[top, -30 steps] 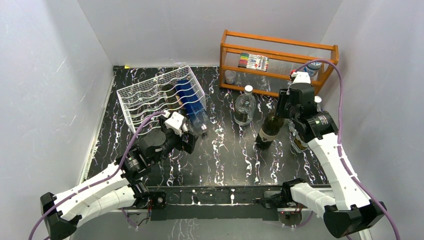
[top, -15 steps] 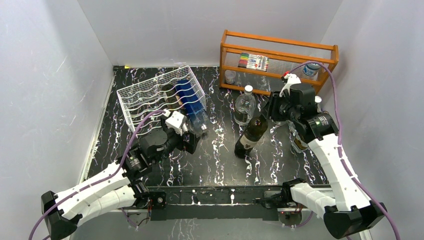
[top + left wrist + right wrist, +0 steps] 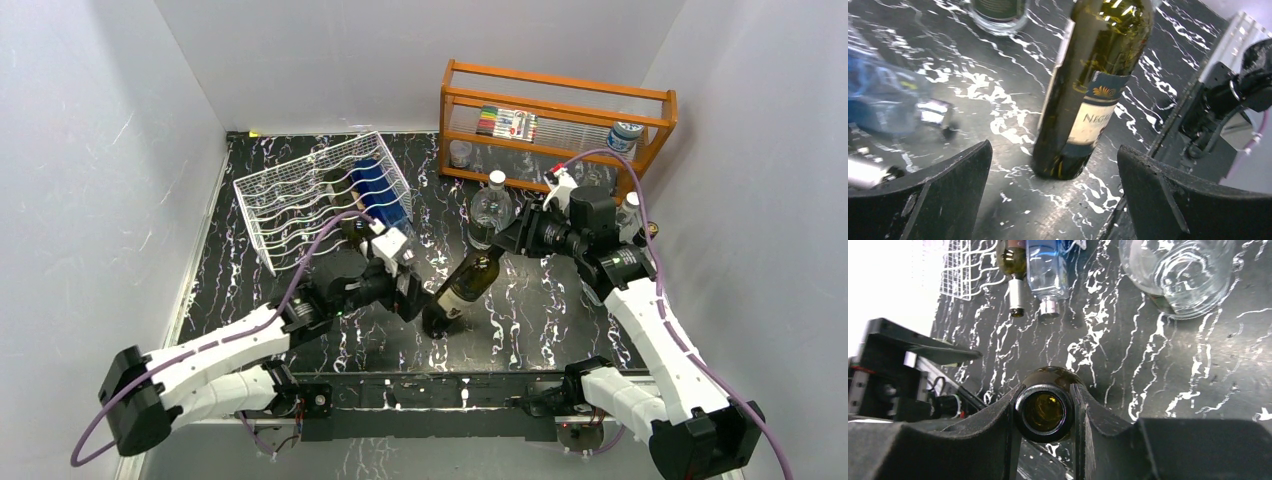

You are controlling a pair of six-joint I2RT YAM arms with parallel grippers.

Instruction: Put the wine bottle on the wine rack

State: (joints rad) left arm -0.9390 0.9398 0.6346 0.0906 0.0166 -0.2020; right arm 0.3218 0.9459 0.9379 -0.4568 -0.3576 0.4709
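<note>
- Dark green glass, a cream label and a blue band: the wine bottle (image 3: pixel 462 285) leans over the middle of the black marbled table (image 3: pixel 520 320), its neck up toward the right and its base down near the front edge.
- In the left wrist view, the base appears to touch the tabletop, though the contact cannot be made out for certain.
- The right gripper (image 3: pixel 515 237) is clamped on the bottle's neck just below the open mouth, one finger on each side.
- The left gripper (image 3: pixel 412 292) is spread wide, with the bottle's lower body still ahead of its fingertips.
- The wine rack (image 3: pixel 290 205) of white wire stands at the back left, well apart from the held bottle.
- A dark bottle (image 3: pixel 345 195) and a blue bottle (image 3: pixel 385 210) lie in the rack's cradles.
- A clear round bottle (image 3: pixel 490 215) stands upright just in front of the orange wooden shelf (image 3: pixel 555 100).
</note>
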